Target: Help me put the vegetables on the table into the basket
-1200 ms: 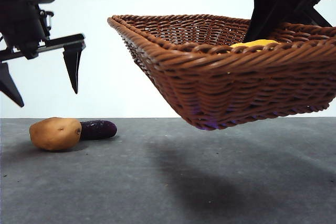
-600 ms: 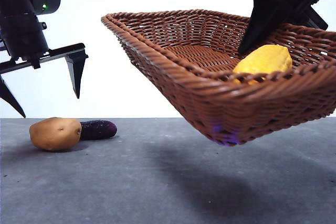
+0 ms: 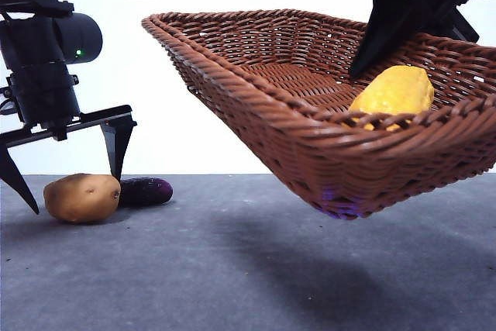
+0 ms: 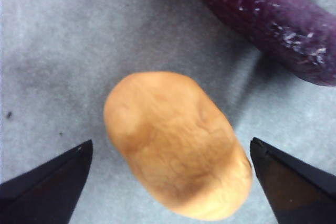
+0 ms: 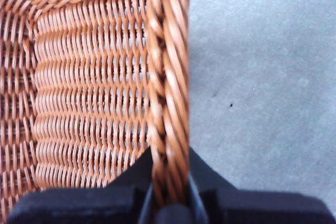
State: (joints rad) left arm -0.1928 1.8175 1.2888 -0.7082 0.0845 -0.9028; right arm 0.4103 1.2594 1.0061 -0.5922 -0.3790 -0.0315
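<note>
Potato (image 4: 176,148) first: it lies on the dark grey surface (image 3: 248,269), with the purple eggplant (image 3: 145,191) just behind it and a small gap between them. Your left claw (image 3: 66,164) hangs right over the potato with its jaws spread wide, one tip to either side, as the left wrist view shows. The jaws look set to close across the potato's narrower width, which is the grip you want. Lower straight down so the tips pass its widest part before you close; judging by the rounded, smooth skin, a pinch too high could squeeze it out. Mind the tip on the eggplant's side, since it comes down near that vegetable and could nudge it. Close gently and evenly, then lift clear before travelling. Your right claw (image 5: 168,203) is clamped on the braided rim of the basket (image 3: 294,122), one jaw inside the wall and one outside, holding it in the air, tilted, well above the surface. The bumpy yellow vegetable (image 3: 394,92) already rests inside, against the lower side. Keep that tilt from growing, or it may roll toward the rim. Bring the potato over the open middle of the basket and release it low, away from the yellow one.
</note>
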